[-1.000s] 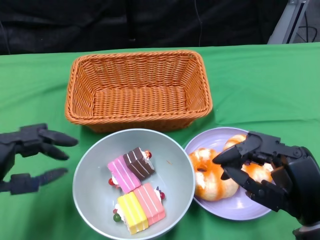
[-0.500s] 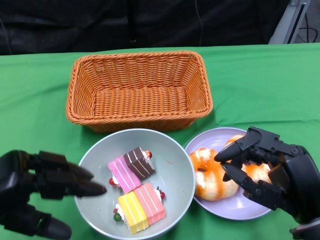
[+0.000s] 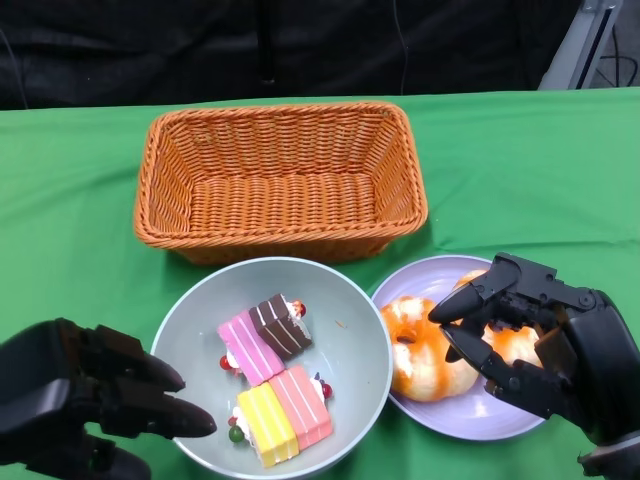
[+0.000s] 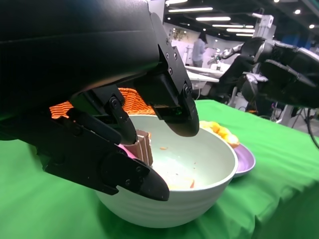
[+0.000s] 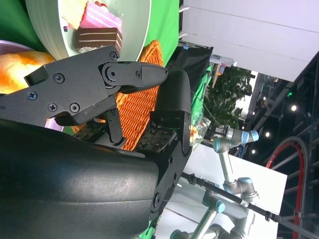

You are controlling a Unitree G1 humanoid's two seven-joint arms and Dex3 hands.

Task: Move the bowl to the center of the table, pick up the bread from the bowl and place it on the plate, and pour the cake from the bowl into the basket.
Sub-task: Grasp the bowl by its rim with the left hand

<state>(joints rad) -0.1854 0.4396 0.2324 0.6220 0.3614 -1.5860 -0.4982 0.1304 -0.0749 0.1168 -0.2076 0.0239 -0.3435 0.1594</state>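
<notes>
We see the left hand point(image 3: 95, 405) spread wide, holding nothing, just beside the bowl point(image 3: 350, 330), nearer than the right hand point(image 3: 535, 340), nearly closed, above the bread point(image 3: 425, 350).

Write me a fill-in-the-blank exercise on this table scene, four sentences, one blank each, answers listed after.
1. The cake pieces lie in the grey ____.
2. The bread sits on the purple ____.
3. The wicker basket holds ____.
4. The left hand is beside the bowl, and the right hand is over the ____.

Missing words: bowl; plate; nothing; plate
</notes>
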